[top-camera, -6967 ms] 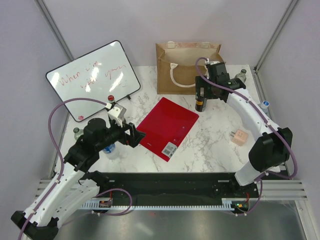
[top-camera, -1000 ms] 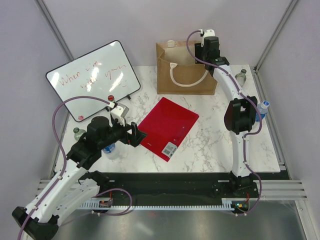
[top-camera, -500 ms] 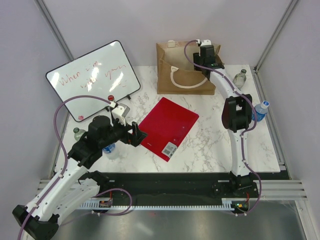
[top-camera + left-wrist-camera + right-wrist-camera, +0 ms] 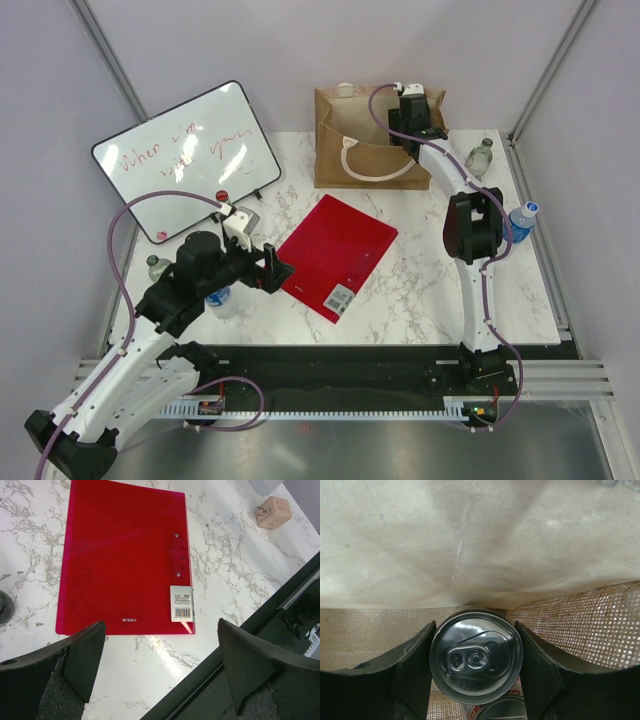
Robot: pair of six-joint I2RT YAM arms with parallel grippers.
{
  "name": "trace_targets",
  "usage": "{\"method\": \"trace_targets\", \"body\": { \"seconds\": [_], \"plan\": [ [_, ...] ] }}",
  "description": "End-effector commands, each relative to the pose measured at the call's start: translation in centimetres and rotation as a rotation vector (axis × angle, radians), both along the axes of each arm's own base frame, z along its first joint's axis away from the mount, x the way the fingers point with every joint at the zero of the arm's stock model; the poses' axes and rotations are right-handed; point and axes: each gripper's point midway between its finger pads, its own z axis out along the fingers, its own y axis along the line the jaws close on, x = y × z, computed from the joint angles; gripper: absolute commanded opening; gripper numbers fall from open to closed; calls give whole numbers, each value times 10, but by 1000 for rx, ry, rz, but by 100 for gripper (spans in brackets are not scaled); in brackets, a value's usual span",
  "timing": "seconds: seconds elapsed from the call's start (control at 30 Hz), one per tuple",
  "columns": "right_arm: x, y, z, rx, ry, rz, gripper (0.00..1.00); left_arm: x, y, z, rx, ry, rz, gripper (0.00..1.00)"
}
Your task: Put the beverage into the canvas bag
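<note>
The can (image 4: 476, 661) is clamped in the right pincer (image 4: 474, 641) inside the canvas bag (image 4: 580, 615). It should be lowered upright, then released.

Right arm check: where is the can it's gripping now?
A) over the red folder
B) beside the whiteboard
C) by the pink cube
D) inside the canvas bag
D: the right wrist view shows the can in the right gripper, with canvas bag lining and weave around it.
</note>
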Motion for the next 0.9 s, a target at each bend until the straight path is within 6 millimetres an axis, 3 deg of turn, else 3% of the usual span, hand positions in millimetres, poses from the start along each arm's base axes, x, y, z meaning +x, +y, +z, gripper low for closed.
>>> {"method": "trace_targets", "body": {
  "seconds": [0.0, 0.47, 0.87],
  "plan": [
    [11, -9, 35, 10, -101, -43, 58, 2, 0, 9, -5, -50, -5, 100],
    [-2, -8, 84, 58, -159, -35, 70, 1, 0, 12, -14, -56, -8, 100],
    [-8, -5, 103, 79, -180, -19, 74, 1, 1, 14, -14, -61, -1, 100]
  ]
}}
